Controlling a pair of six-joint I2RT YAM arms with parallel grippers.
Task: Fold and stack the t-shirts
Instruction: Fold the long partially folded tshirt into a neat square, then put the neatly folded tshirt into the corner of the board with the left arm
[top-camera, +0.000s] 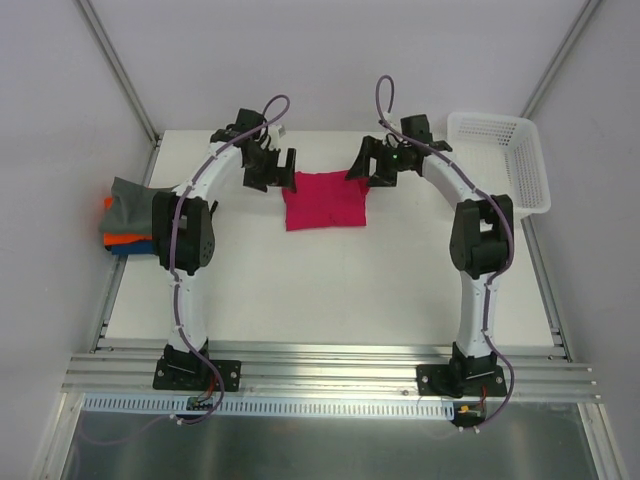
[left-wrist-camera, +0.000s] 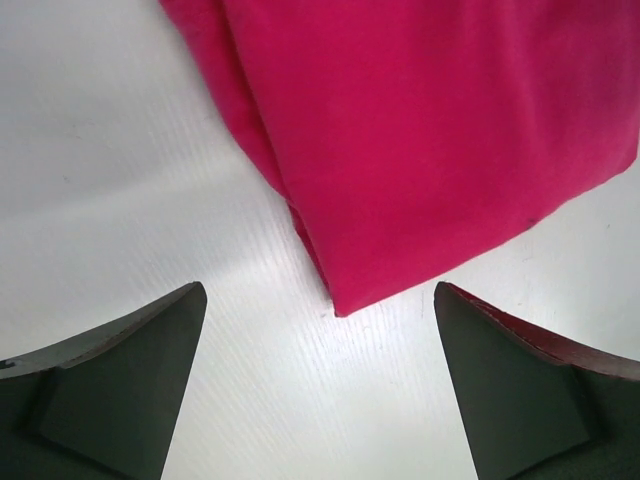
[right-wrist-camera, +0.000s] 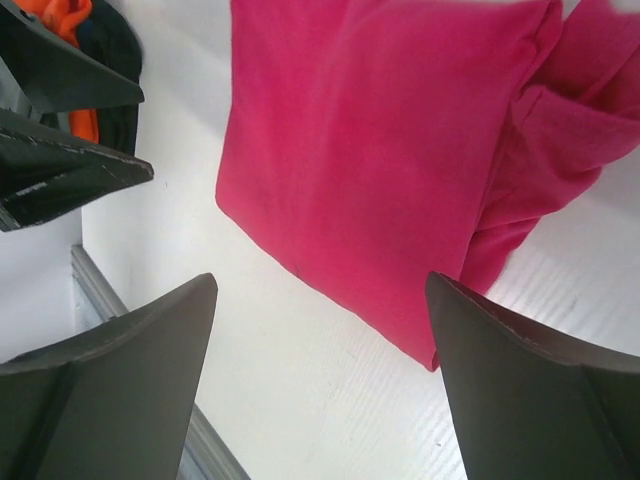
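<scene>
A magenta-red t-shirt (top-camera: 324, 200) lies folded into a rough square at the far middle of the table. It also shows in the left wrist view (left-wrist-camera: 440, 140) and in the right wrist view (right-wrist-camera: 370, 150). My left gripper (top-camera: 280, 172) is open and empty just off its far left corner. My right gripper (top-camera: 366, 165) is open and empty just off its far right corner. A stack of folded shirts, grey on top, then orange and blue (top-camera: 128, 218), sits at the table's left edge.
A white plastic lattice basket (top-camera: 505, 155) stands at the far right corner. The white table (top-camera: 330, 290) has metal rails along its sides and front. The left gripper's black fingers (right-wrist-camera: 60, 130) show at the right wrist view's upper left.
</scene>
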